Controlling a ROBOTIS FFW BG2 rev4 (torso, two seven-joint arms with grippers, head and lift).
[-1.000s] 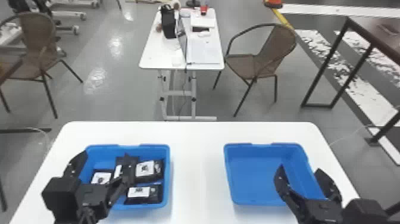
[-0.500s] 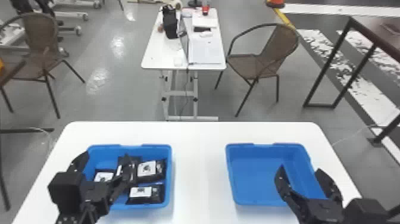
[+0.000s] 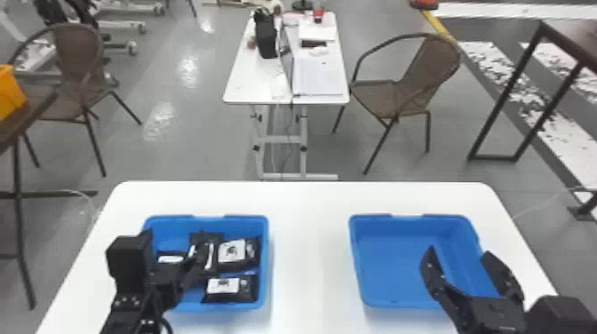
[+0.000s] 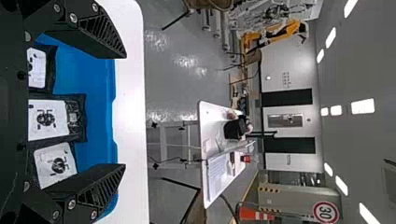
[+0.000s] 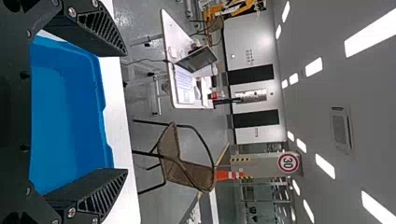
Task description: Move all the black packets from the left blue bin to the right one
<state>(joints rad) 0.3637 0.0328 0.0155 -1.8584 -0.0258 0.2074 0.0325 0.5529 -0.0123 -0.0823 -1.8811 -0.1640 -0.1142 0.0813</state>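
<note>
In the head view my left gripper (image 3: 171,242) is over the left blue bin (image 3: 265,266), which holds several black packets with white labels: one (image 3: 240,254) at its right, one (image 3: 223,286) at the front right, others partly hidden by the gripper. The left wrist view has the left gripper (image 4: 122,111) open with its fingers wide apart, and packets (image 4: 46,119) lying in the bin beyond them. Over the right blue bin (image 3: 391,271), which has a bare floor, stands my right gripper (image 3: 459,255). The right wrist view shows that right gripper (image 5: 125,112) open, nothing between its fingers.
Both bins stand on a white table (image 3: 302,248), with a strip of tabletop between them. Behind it are a second white table (image 3: 253,84) with a laptop and papers, and brown chairs (image 3: 399,95) on the grey floor.
The head view has shifted very slightly. My left gripper has moved a little to the right over the left bin; the right gripper has stayed nearly still.
</note>
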